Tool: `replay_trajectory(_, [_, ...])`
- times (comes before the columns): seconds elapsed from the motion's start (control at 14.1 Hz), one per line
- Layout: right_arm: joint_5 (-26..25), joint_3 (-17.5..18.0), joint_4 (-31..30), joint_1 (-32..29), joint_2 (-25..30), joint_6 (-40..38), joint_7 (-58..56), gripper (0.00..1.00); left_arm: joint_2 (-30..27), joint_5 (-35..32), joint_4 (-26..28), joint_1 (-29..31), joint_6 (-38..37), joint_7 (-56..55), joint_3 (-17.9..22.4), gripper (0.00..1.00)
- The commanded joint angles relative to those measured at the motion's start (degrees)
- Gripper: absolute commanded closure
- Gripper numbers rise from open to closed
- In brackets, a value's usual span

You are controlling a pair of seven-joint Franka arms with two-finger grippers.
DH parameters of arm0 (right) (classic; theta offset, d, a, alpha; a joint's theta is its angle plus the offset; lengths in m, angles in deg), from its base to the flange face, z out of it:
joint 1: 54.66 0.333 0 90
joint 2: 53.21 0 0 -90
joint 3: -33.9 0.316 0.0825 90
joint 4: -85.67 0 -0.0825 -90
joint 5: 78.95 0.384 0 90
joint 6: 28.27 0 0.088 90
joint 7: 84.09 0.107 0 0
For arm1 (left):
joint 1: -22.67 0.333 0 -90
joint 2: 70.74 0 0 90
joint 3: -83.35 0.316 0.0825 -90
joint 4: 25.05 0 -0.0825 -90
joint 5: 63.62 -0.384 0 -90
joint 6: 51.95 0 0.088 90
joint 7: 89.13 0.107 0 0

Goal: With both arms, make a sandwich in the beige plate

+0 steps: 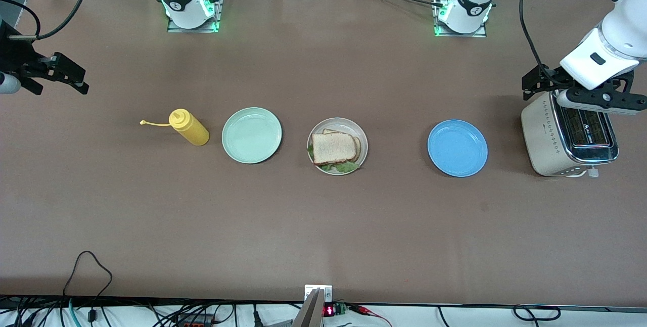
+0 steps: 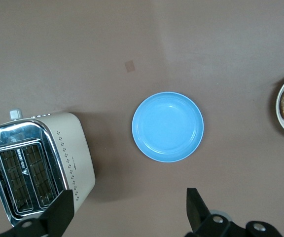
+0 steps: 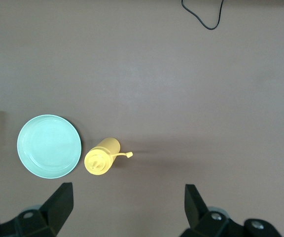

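Sandwich (image 1: 334,148): assembled on the beige plate (image 1: 361,137) at mid-table; a top bread slice lies over green lettuce that peeks out at the edge nearer the front camera; a second slice shows beneath, offset toward the left arm's end
Beige plate position: between the mint-green plate (image 1: 251,135) and the blue plate (image 1: 457,148); well apart from both
Left gripper (image 2: 127,210): raised over the toaster (image 1: 568,137) at the left arm's end of the table; fingers spread wide; nothing between them
Right gripper (image 3: 127,207): up over the right arm's end of the table, well clear of the yellow squeeze bottle (image 1: 189,127); fingers spread wide; holding nothing
Other plates: mint-green and blue plates both bare
Toaster slots: look empty in the left wrist view
Step in hand: stacking appears done; both arms look withdrawn to the table ends, waiting
Progress: task seems essentially complete, judging by bread, lettuce and bread already on the beige plate
Next move: probably none needed; if any, a light nudge to square the offset slices, taking care not to shift the lettuce or slide the plate
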Motion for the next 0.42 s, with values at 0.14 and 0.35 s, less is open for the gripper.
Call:
replay_trajectory(0.14, [0.8, -0.1, 0.6, 0.2, 0.1, -0.5, -0.3, 0.00, -1.3, 1.0, -1.1, -0.4, -3.8, -0.4, -0.7, 0.00])
replay_trajectory(0.35, [0.9, -0.2, 0.6, 0.1, 0.1, -0.5, 0.0, 0.00, -1.0, 1.8, -2.8, -0.3, -5.8, -2.8, -0.6, 0.00])
